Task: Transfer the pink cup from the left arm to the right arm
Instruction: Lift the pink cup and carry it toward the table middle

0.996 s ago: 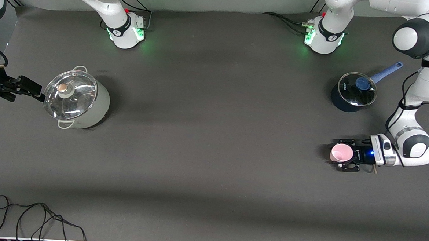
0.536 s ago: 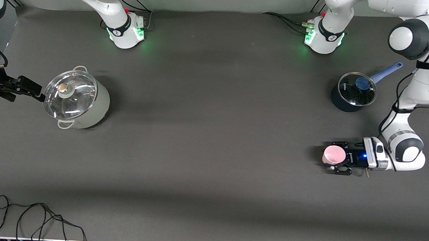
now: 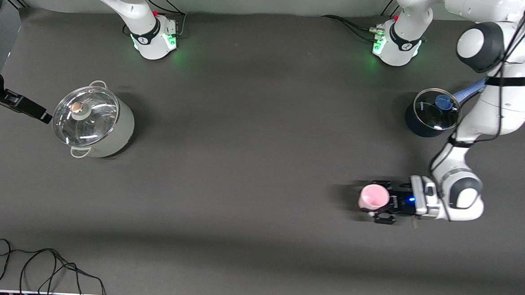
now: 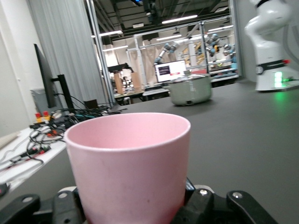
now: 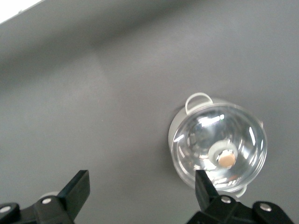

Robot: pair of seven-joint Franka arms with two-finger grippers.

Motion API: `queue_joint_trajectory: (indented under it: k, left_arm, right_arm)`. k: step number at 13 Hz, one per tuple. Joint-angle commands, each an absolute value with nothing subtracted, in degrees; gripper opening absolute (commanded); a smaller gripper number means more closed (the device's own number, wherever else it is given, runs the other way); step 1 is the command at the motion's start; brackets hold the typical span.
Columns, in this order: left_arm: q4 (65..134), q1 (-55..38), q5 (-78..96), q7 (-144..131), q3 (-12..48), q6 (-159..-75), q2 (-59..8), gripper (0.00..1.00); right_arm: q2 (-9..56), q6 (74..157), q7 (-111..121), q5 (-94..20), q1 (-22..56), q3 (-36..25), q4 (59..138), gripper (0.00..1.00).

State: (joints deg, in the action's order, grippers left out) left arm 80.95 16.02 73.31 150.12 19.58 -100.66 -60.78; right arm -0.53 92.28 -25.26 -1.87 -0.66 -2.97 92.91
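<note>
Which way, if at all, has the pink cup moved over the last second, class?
Yes. Held in the left pincer, the pink cup has moved away from the blue saucepan, toward the right arm's end of the table.

pink cup (image 4: 131,172) base hidden, blue saucepan (image 3: 428,115) handle partly hidden

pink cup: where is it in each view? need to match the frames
Front view: pink cup held in the left gripper, toward the left arm's end of the table.
Left wrist view: fills the foreground, upright.
Right wrist view: not in it.
Shared landmark: grey lidded pot.
</note>
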Motion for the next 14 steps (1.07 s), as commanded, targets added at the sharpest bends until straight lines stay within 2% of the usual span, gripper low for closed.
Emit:
queue_joint_trajectory:
  k: [1,3,7,14]
  left_arm:
    - [80.07,14.42,77.59,148.45,26.51,-110.43,-60.64,0.00]
    - [80.16,14.41,78.05,145.56,33.28,-119.22,-60.56,0.00]
    - [80.16,14.33,78.05,141.25,45.94,-136.19,-60.30,0.00]
    - [78.23,9.77,78.13,136.59,61.16,-161.94,-59.68,0.00]
  right_arm:
    - [-1.58,90.79,-36.88,-2.46,-0.44,-3.25,92.37,1.00]
    - [-1.49,91.40,-44.96,-2.99,-0.44,-3.34,92.29,1.00]
    - [-1.49,91.49,-46.14,-2.90,-0.44,-3.25,92.20,1.00]
    - [-0.70,91.41,-46.05,-2.90,-0.35,-2.72,91.41,1.00]
